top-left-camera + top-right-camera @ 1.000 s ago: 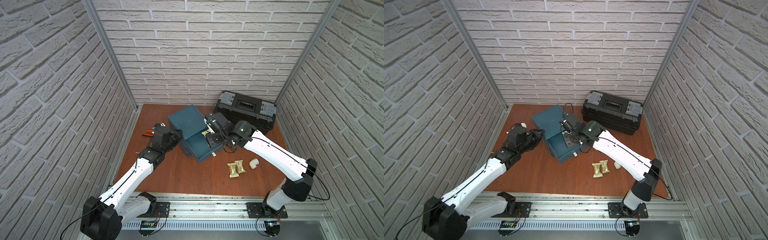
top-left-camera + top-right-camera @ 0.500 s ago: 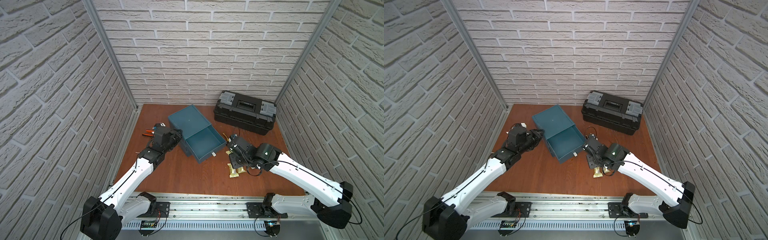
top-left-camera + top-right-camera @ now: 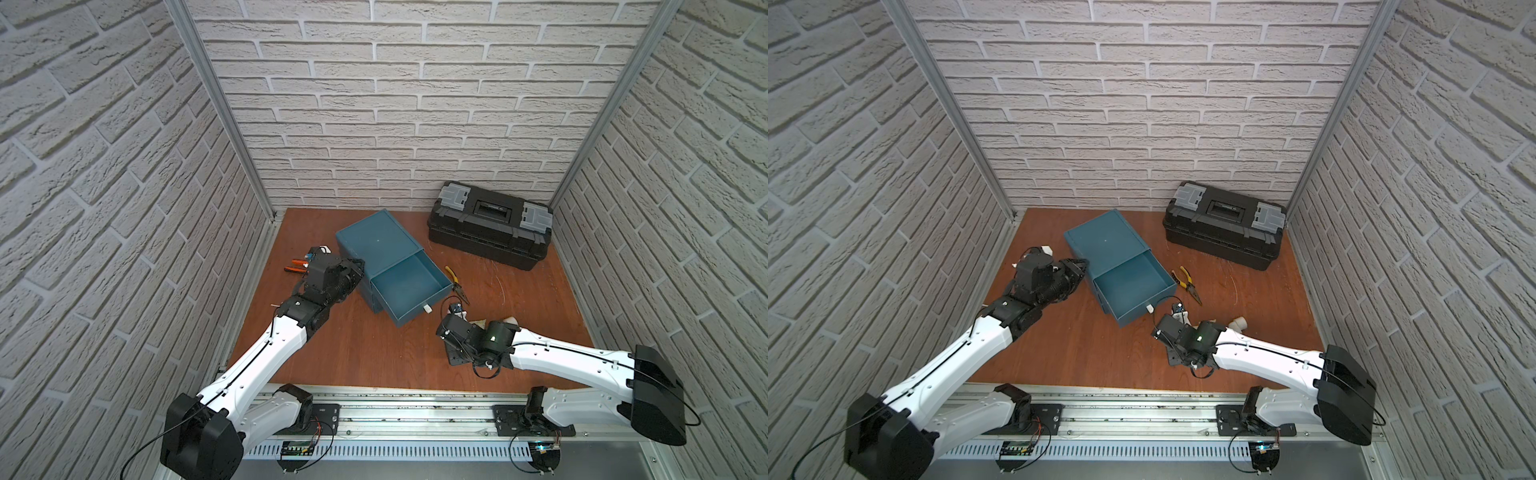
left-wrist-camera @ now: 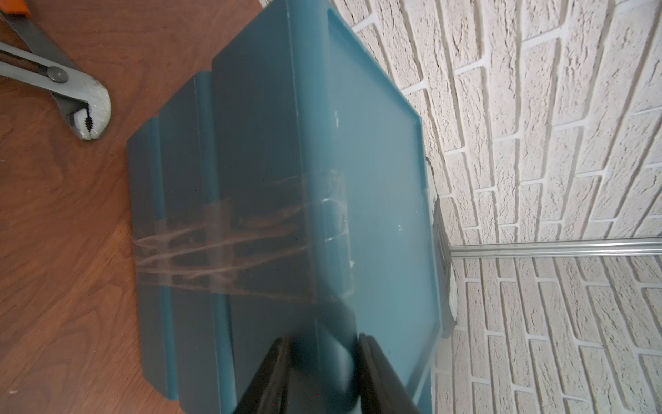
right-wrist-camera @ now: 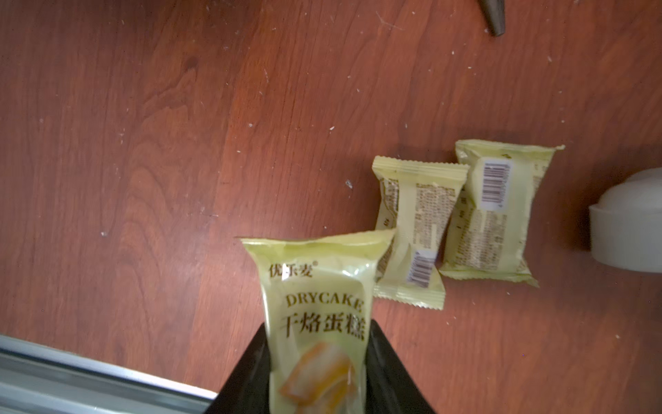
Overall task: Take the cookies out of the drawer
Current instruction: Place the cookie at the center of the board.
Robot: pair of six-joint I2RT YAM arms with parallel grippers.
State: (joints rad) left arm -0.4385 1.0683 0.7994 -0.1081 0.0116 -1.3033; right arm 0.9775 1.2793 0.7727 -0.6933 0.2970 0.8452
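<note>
**1. Status.** My right pincer (image 5: pixel 318 324) is partly closed on one pale gold packet (image 5: pixel 315 283). It grips the packet by one end, and the other end juts out free over the counter (image 5: pixel 143 143). In both top views this arm sits in the lower half of the frame, right of centre, in front of the open drawer (image 3: pixel 405 282). My left pincer (image 4: pixel 320 340) is closed down on a corner edge of the blue cabinet (image 3: pixel 376 241), left of centre. The fingertips are blurred there, so the hold looks firm but I cannot confirm it.

**2. Location of the cookies.** Two more packets (image 5: pixel 415 229) lie flat on the counter, touching each other, near the white pipe elbow (image 5: pixel 627 225). The drawer shows only bare floor in both top views, so I judge that no packet is left in it.

**3. Hazards**
- **Slick film, end grip.** The packet may slip or swing on release. It could land on the lying pair or skid toward the metal rail (image 5: pixel 71 372) at the counter's front edge.
- **Low height.** If I lower too far, the cake is crushed against the counter.
- **Withdrawal sweep.** The arm could knock the elbow, which would probably roll, or the yellow-handled pliers (image 3: pixel 455 282).
- **Left hold.** Any pull or twist would shift the cabinet and could slide the drawer
</note>
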